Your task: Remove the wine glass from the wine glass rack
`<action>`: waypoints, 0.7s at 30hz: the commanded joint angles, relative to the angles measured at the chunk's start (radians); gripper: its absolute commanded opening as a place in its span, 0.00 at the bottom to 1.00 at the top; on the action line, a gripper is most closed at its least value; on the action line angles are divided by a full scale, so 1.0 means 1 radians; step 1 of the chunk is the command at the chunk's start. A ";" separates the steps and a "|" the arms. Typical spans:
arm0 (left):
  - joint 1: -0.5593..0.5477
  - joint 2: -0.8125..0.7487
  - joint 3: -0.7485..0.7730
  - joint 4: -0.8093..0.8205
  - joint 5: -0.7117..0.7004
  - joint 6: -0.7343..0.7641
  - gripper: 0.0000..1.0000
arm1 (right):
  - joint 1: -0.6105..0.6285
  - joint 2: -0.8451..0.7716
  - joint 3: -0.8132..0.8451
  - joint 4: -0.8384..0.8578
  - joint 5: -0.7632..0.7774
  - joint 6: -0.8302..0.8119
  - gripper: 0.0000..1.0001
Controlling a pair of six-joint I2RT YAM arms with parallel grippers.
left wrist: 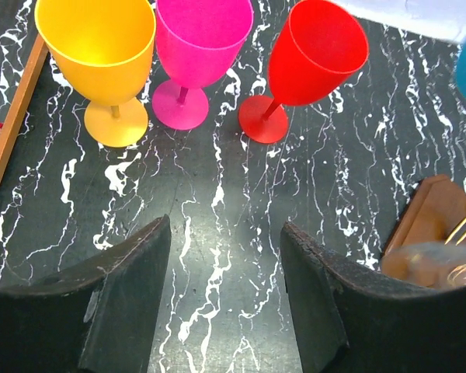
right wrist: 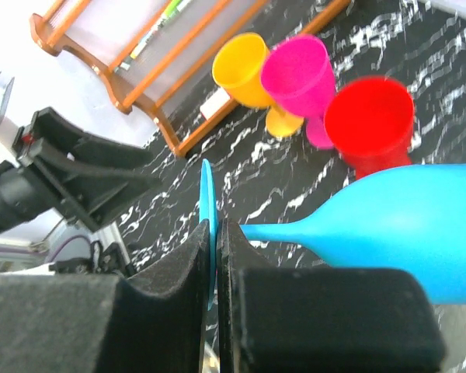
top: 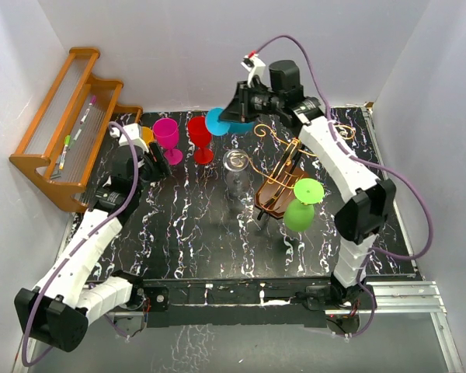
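My right gripper (top: 231, 118) is shut on the flat foot of a blue wine glass (right wrist: 404, 225) and holds it on its side in the air at the back of the table, behind the rack. The violin-shaped wooden rack (top: 278, 186) with gold wire arms stands right of centre. A green wine glass (top: 301, 206) hangs upside down on its near side. A clear glass (top: 236, 167) hangs upside down from the rack's left arm. My left gripper (left wrist: 225, 256) is open and empty above the table, near the yellow (left wrist: 101, 47), pink (left wrist: 198, 39) and red (left wrist: 314, 54) glasses.
An orange-brown stepped shelf (top: 66, 132) with pens stands along the left wall. The yellow, pink (top: 167, 136) and red (top: 199, 134) glasses stand in a row at the back left of the black marbled table (top: 194, 233). White walls close in on three sides.
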State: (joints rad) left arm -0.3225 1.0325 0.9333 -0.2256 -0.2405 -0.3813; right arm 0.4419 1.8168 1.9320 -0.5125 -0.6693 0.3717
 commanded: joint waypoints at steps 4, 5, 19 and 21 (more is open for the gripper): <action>0.005 -0.076 0.045 -0.068 -0.039 -0.047 0.59 | 0.128 0.068 0.188 0.041 0.146 -0.185 0.08; 0.005 -0.081 0.054 -0.081 -0.048 -0.047 0.60 | 0.141 0.050 0.158 0.057 0.157 -0.206 0.08; 0.004 -0.175 0.345 -0.324 -0.187 -0.122 0.68 | 0.411 -0.513 -0.636 0.450 0.308 -0.673 0.08; 0.005 -0.166 0.393 -0.340 -0.159 -0.130 0.68 | 0.460 -0.578 -0.718 0.494 0.326 -0.740 0.08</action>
State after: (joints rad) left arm -0.3225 0.8841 1.2358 -0.5076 -0.4034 -0.4843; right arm 0.8398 1.3727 1.3144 -0.2253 -0.3977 -0.1856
